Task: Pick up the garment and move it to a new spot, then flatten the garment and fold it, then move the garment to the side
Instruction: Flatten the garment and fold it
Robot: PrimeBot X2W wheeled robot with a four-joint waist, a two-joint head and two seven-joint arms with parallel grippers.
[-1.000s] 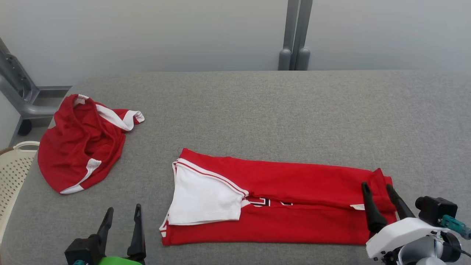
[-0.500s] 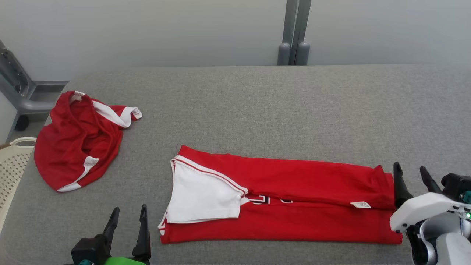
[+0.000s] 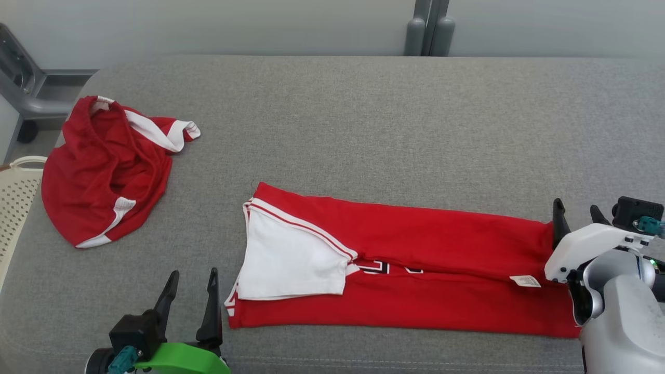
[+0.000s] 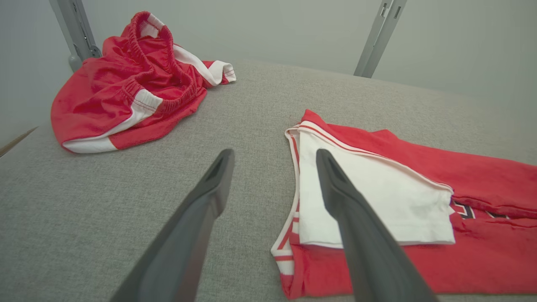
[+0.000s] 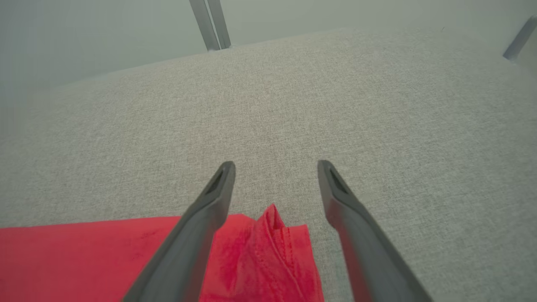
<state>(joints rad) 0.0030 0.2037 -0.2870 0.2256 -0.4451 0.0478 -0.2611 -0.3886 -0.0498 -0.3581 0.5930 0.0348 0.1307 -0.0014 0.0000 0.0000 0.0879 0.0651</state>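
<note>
1. Currently, the garment (image 3: 415, 270) lies flat on the table (image 3: 363, 114), on the near side, from the middle toward the right. It is folded into a long red strip, with a white panel (image 3: 291, 265) on top at its left end.
2. Long axis: left to right, roughly parallel to the near table edge.
3. Right gripper (image 3: 576, 205): at the strip's right end, by the far corner (image 5: 272, 235). Jaws apart, nothing held. In the right wrist view the raised corner sits between and below the two fingers, and the cloth runs off to the left.
4. Left gripper (image 3: 193, 271): just beside the strip's left end, by its near corner. Jaws apart, nothing held.
5. Governing relation: the garment lies right of the left jaws and left of the right jaws. Each arm is nearer its own end.
6. Judgement: the lengthwise folds appear done. A cross fold likely follows, carrying one end along the long axis onto the other. The right gripper is better placed to begin.
7. Shorts (image 3: 104, 166) lie crumpled at the far left, well apart. A basket (image 3: 15, 208) stands past the left table edge.
</note>
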